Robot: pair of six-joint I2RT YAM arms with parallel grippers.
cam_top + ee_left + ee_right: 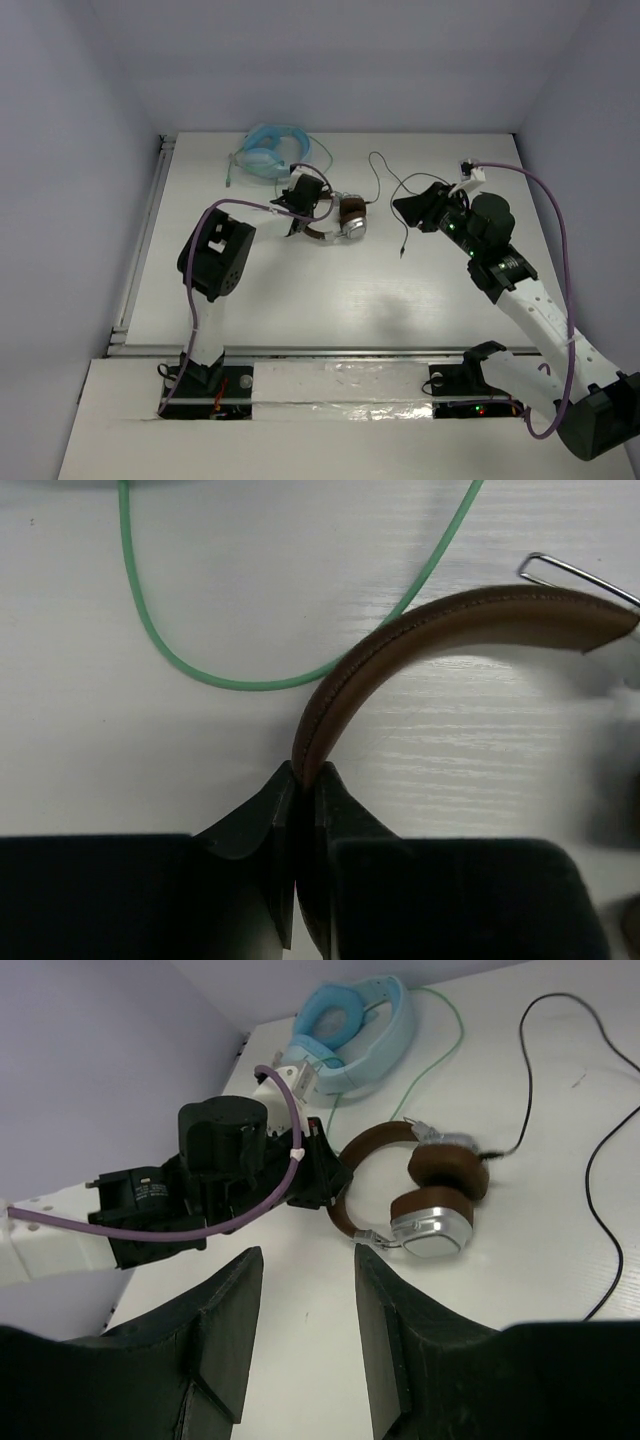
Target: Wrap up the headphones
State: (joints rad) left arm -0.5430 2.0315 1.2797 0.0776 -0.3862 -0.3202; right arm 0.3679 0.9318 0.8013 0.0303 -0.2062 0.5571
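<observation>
The headphones (345, 220) lie mid-table: brown headband (420, 640), brown ear pads, silver ear cups (432, 1232). Their thin black cable (385, 180) trails loosely to the right across the table. My left gripper (305, 780) is shut on the brown headband, pinching it between its jaws; in the top view it sits at the headphones' left side (300, 200). My right gripper (308, 1290) is open and empty, held above the table to the right of the headphones (412, 208), near the loose cable.
Light blue headphones (272, 150) with a greenish cable (190, 665) lie at the back left, just behind my left gripper. The white table (330, 290) ends at a raised edge on the left; grey walls enclose it.
</observation>
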